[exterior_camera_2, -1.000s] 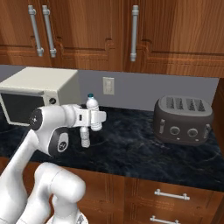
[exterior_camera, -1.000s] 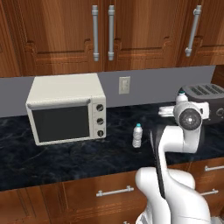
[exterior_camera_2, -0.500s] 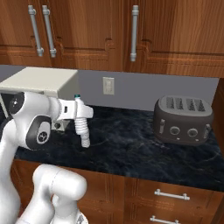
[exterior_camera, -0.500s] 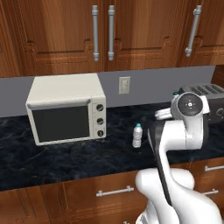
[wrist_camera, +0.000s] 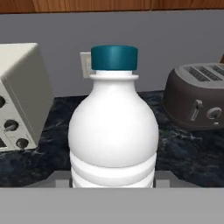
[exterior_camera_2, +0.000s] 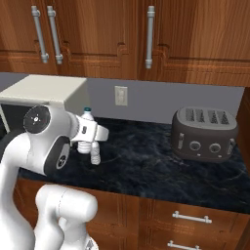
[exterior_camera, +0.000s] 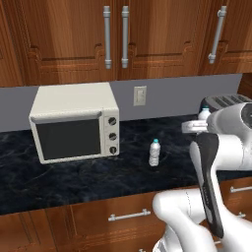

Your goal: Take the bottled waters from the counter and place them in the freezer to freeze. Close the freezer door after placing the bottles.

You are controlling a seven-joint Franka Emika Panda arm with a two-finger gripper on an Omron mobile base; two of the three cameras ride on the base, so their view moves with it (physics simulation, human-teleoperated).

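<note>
Gripping one bottle (wrist_camera: 113,131) upright above the counter (exterior_camera_2: 146,161), the tool (exterior_camera_2: 88,133) stays off a second bottle (exterior_camera: 155,152).

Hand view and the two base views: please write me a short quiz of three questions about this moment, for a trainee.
1. True or false: the hand is shut on a bottled water.
2. Where is the second bottle? A) upright on the counter, right of the white oven; B) on top of the toaster; C) inside the white oven.
3. Fill in: the toaster has ___ slots.

Key: 1 true; 2 A; 3 four.
</note>
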